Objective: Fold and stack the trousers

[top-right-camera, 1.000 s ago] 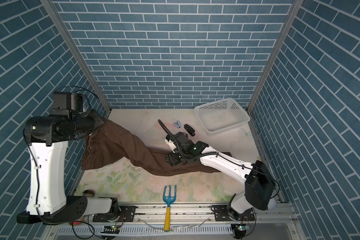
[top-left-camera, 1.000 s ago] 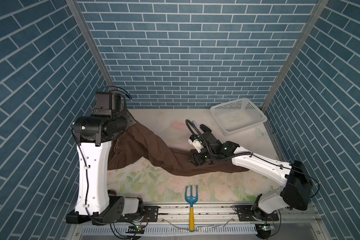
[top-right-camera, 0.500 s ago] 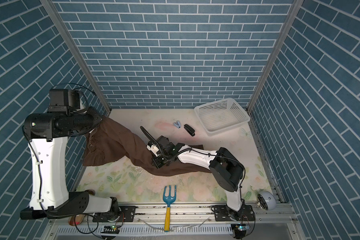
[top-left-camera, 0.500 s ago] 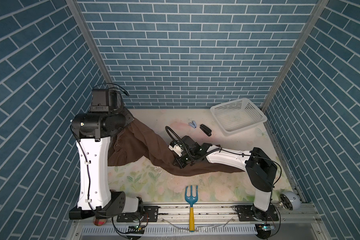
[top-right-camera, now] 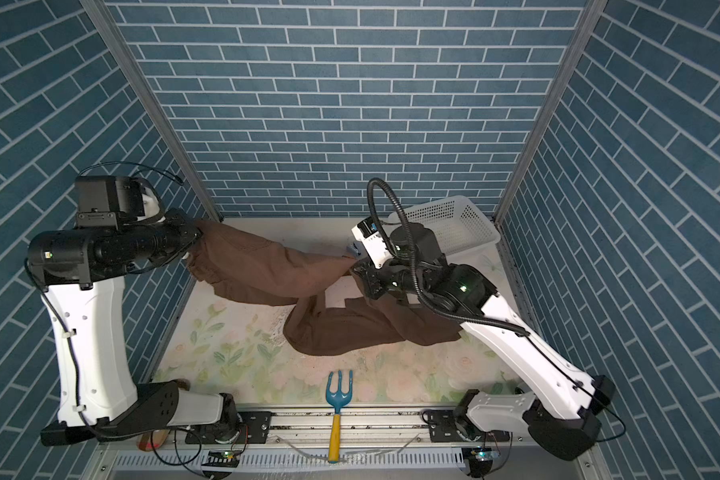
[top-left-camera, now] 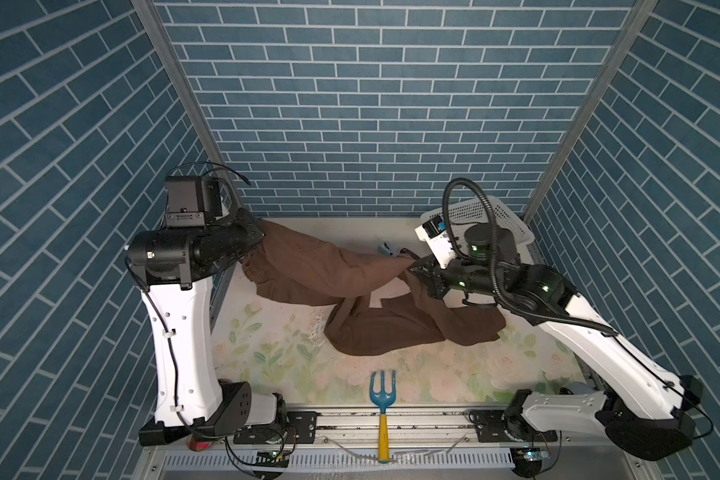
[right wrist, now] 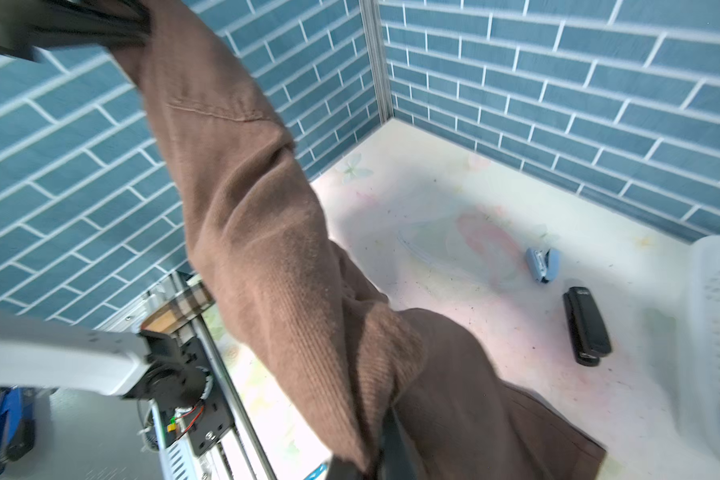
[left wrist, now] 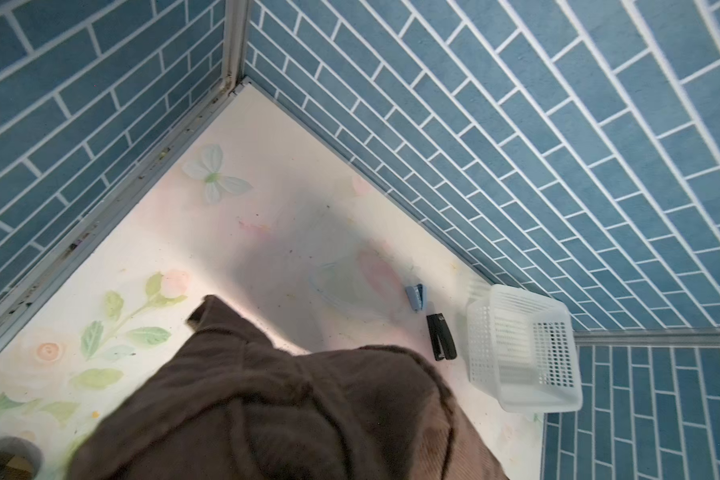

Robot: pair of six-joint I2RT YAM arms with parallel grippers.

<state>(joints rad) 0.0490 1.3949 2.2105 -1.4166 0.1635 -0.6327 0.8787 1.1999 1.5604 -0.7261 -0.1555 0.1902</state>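
Observation:
The dark brown trousers (top-left-camera: pixel 321 270) (top-right-camera: pixel 267 270) hang stretched in the air between my two grippers, and their long legs droop onto the floral table in a crumpled heap (top-left-camera: pixel 391 328). My left gripper (top-left-camera: pixel 255 239) (top-right-camera: pixel 192 239) is raised at the back left and shut on one end of the fabric. Brown cloth (left wrist: pixel 287 415) covers the lower middle of the left wrist view and hides its jaws. My right gripper (top-left-camera: pixel 414 270) (top-right-camera: pixel 356 270) is raised right of centre and shut on a bunched fold. In the right wrist view the cloth (right wrist: pixel 267 249) runs from its fingers (right wrist: pixel 391 449) up to the left gripper.
A white basket (top-left-camera: pixel 508 216) (top-right-camera: pixel 466 224) (left wrist: pixel 520 353) stands in the back right corner, behind my right arm. A black stapler (left wrist: pixel 441 336) (right wrist: pixel 587 328) and a small blue one (left wrist: pixel 416 297) (right wrist: pixel 541 264) lie beside it. A blue garden fork (top-left-camera: pixel 382 399) (top-right-camera: pixel 337 399) lies at the front edge.
My right gripper closed on the trousers low at mid-table, then rose and swung right, lifting the fabric. The left gripper kept its hold at the back left.

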